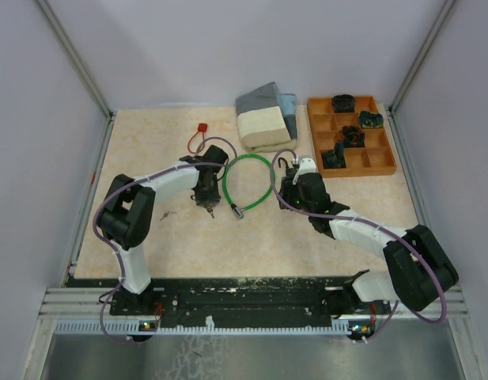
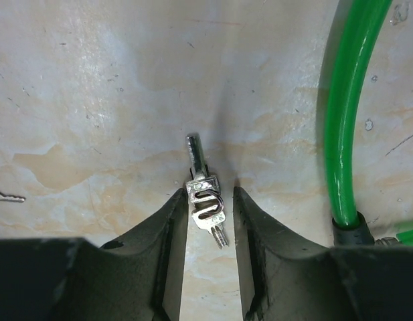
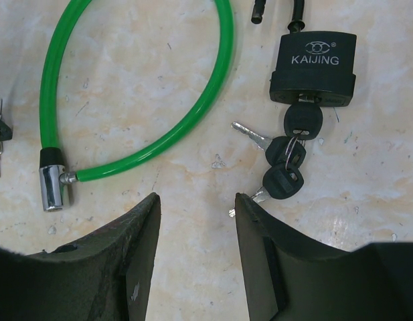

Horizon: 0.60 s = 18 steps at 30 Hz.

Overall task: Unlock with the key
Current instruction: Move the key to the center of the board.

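- Top view: left gripper (image 1: 207, 198) low over the middle of the table, just left of the glossy green plastic-coated cable loop (image 1: 247, 157). Right gripper (image 1: 291, 190) just right of that loop, toward the table's right edge. Near the far edge, grey and cream folded cloths (image 1: 263, 127). In the far right corner, an orange compartmented plastic tray (image 1: 390, 146) with dark parts in it. Lock and keys too small to read from here.
- Left wrist view: left gripper (image 2: 209, 192) partly spread, straddling a small bunch of flat silver metal keys (image 2: 196, 150) lying on the table. One finger against the bunch, a slit of table showing beside the other, so no pinch yet. Green cable (image 2: 340, 134) near, on the right of the view.
- Right wrist view: right gripper (image 3: 196, 199) spread and empty, hovering near the black block-shaped padlock marked KAIJING (image 3: 313, 67). A black-headed key (image 3: 303, 120) apparently seated in its keyhole, with two more on the same ring. Green cable (image 3: 223, 53) with its chrome end piece (image 3: 51, 187) lying free on the table, well apart from the padlock.
- Progress, as a judgement: early. Nothing lifted, no key gripped or being turned. Padlock locked or released: impossible to tell. Probably left to do: close on a key, steady the lock, turn.
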Tool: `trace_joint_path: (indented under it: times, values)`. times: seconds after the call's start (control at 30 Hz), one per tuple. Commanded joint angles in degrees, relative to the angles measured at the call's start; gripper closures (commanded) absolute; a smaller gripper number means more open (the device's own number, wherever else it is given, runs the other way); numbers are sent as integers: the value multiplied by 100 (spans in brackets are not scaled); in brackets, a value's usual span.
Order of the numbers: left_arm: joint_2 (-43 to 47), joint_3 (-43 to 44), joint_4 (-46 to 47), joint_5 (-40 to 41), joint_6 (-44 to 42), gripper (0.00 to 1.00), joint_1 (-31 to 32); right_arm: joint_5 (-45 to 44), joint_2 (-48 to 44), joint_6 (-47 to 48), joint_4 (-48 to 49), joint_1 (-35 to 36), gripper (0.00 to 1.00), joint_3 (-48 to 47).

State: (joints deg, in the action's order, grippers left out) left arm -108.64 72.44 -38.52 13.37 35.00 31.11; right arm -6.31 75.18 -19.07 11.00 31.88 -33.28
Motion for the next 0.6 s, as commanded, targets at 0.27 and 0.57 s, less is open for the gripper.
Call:
trace_joint_path:
  times: [0.27, 0.57]
  values:
    - [-123, -614, 408, -82, -68, 72, -142, 77, -108, 88, 209, 73, 52, -162]
    - [641, -1281, 1257, -850, -74, 76, -253, 290, -251, 139, 271, 129, 52, -137]
